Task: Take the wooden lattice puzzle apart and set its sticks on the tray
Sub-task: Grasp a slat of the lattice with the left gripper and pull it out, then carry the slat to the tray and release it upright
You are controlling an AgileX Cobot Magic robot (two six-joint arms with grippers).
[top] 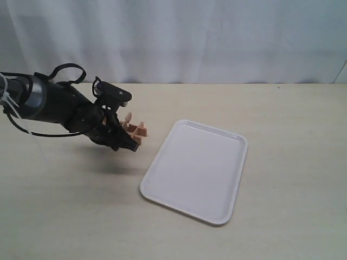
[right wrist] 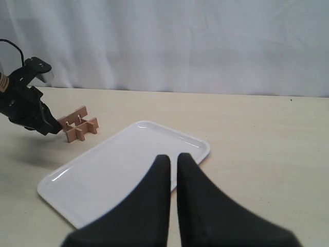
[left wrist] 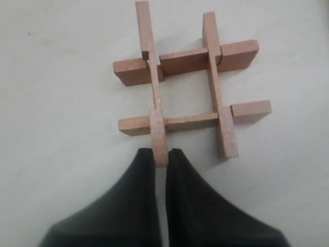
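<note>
The wooden lattice puzzle is whole, its four notched sticks crossed two by two. My left gripper is shut on the end of one stick and holds the tilted puzzle a little above the table, left of the tray. Its shadow falls on the table below. From the right wrist view the puzzle and the left gripper show beyond the tray. My right gripper is shut on nothing, well away from the tray, and does not show in the exterior view.
The beige table stretches around the tray, with a white curtain behind its far edge. The left arm's black body and cables lie over the table's left side.
</note>
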